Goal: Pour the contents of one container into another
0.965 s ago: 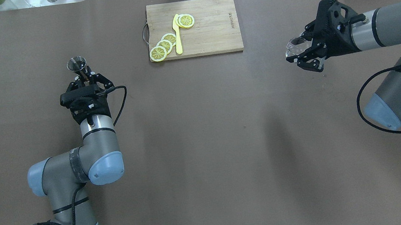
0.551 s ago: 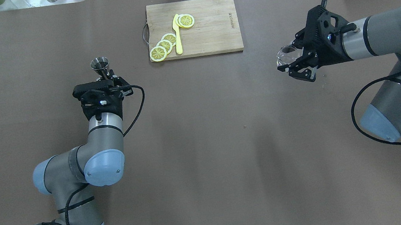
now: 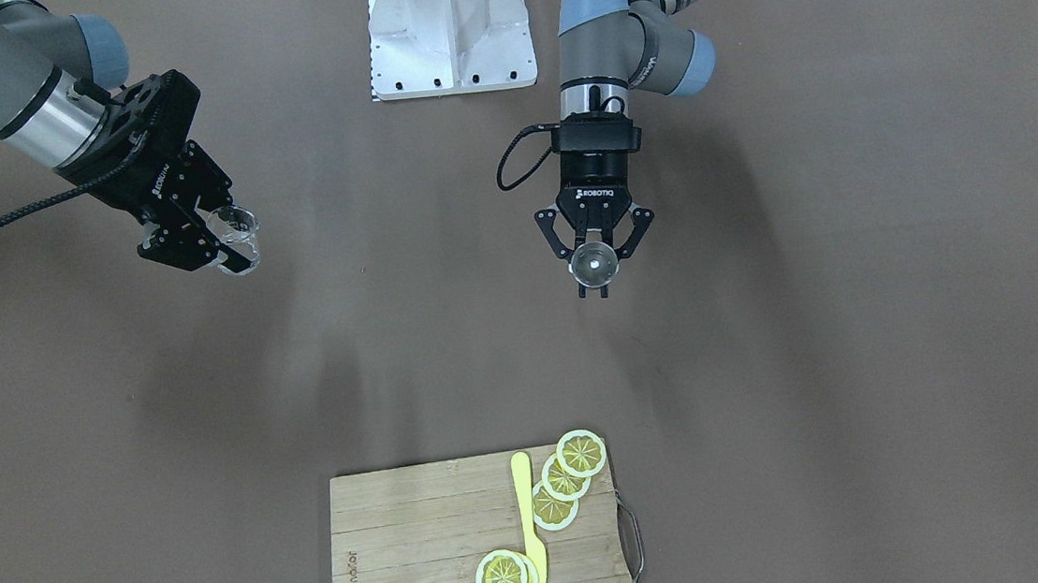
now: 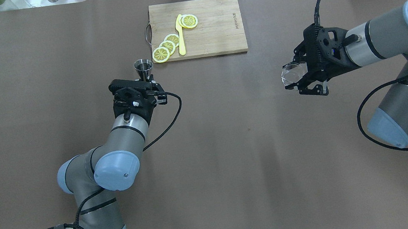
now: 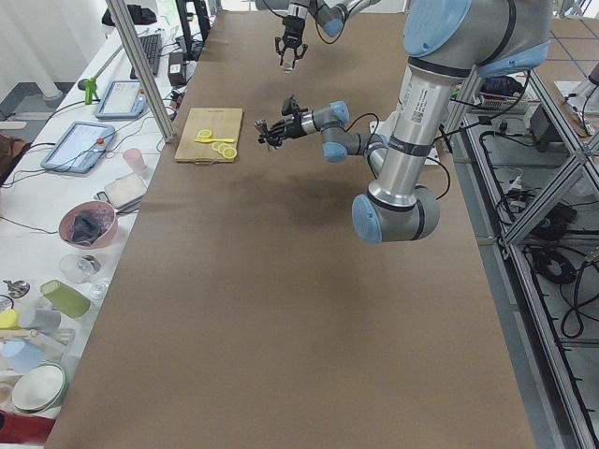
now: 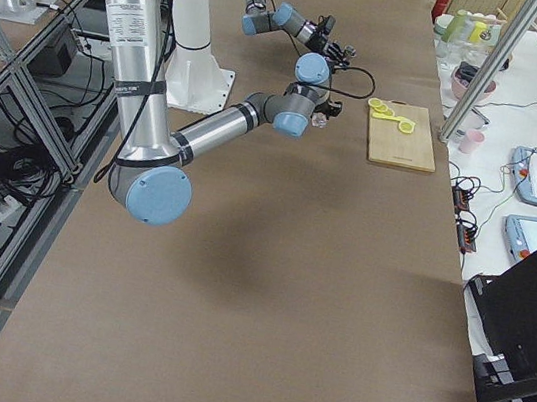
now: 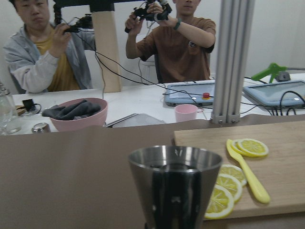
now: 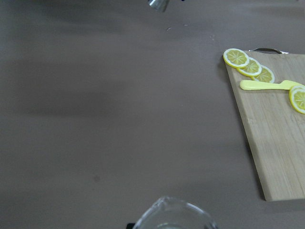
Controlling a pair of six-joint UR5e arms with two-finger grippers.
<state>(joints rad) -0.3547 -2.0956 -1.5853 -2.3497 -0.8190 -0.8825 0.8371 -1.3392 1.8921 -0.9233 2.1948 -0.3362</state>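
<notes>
Swinging inward over the last second, the left arm (image 4: 125, 135) has carried the jigger (image 4: 143, 65) from the table's left side to just off the near left corner of the cutting board (image 4: 214, 32). The right arm (image 4: 380, 40) has drawn the glass (image 4: 289, 74) slightly inward and back toward the robot.

One brown table (image 4: 211, 148) lies under two arms. One wooden cutting board sits at the middle of its far edge. Two people (image 7: 181, 57) show behind the table in the left wrist view.

The left gripper (image 4: 145, 79) has its fingers pressed onto the jigger's narrow waist and holds it upright, mouth up, clear of the table. The right gripper (image 4: 294, 74) has the glass clamped between its fingers, also off the table and well apart from the jigger.

On the board lie one yellow knife (image 4: 180, 36) and what look like five lemon slices (image 4: 167, 46). Three overlap in a row beside the handle, and two are stacked at the knife's far end.

The lower slice of that pair is mostly covered. From overhead the jigger's lower cone is hidden by the gripper, and the left wrist view cuts it off at the bottom. Its inside looks dark, and whether it holds anything cannot be told. The right wrist view shows only the glass's rim at the bottom edge. Its tilt and contents are hard to make out.
</notes>
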